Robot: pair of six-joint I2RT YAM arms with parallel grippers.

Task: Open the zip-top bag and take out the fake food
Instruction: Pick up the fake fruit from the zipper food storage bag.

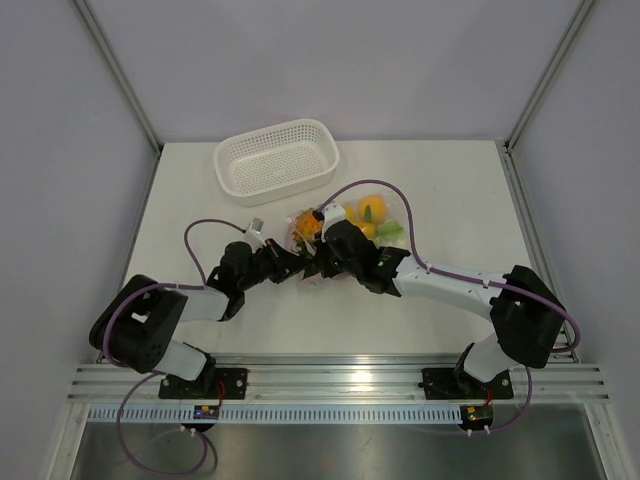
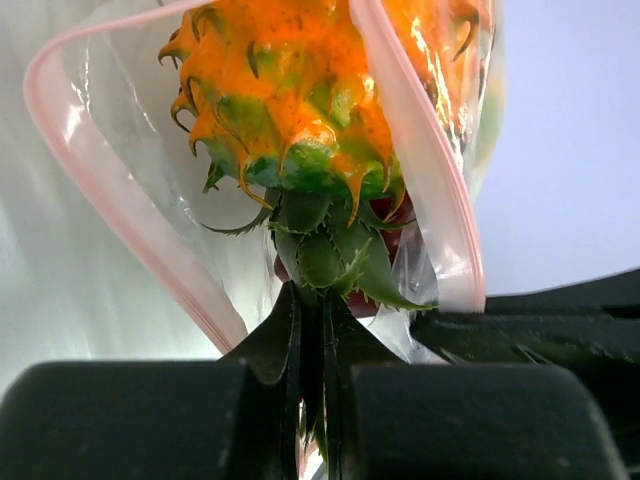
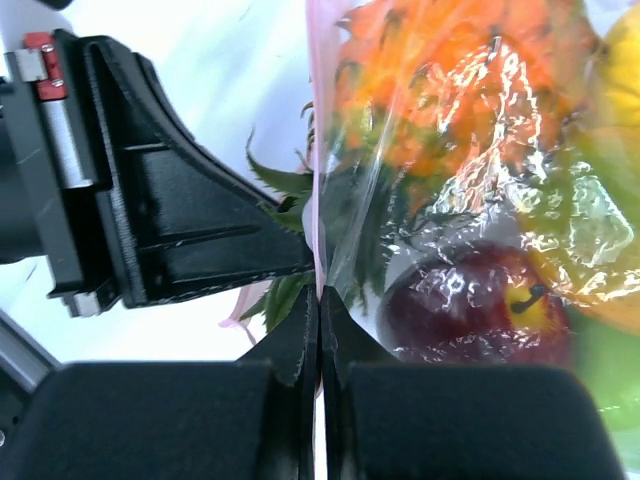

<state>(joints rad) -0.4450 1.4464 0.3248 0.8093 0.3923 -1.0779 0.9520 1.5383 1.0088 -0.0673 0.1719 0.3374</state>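
The clear zip-top bag point(image 1: 392, 228) lies mid-table, and its pink zip strip point(image 2: 110, 215) stands open in a loop. Inside it sits the fake food: an orange pineapple point(image 2: 290, 90), a dark red apple point(image 3: 470, 305) and yellow pieces point(image 1: 372, 208). My left gripper point(image 2: 312, 305) is shut on the pineapple's green leaves point(image 2: 325, 250) at the bag's mouth. My right gripper point(image 3: 320, 300) is shut on the bag's pink edge point(image 3: 313, 150), right beside the left fingers point(image 3: 200, 230). In the top view the left gripper point(image 1: 300, 268) and right gripper point(image 1: 322, 262) meet at the bag's near-left end.
A white perforated basket point(image 1: 275, 160) stands at the back, left of centre. Purple cables loop over both arms, one point(image 1: 380, 188) arching above the bag. Frame posts rise at the table's back corners.
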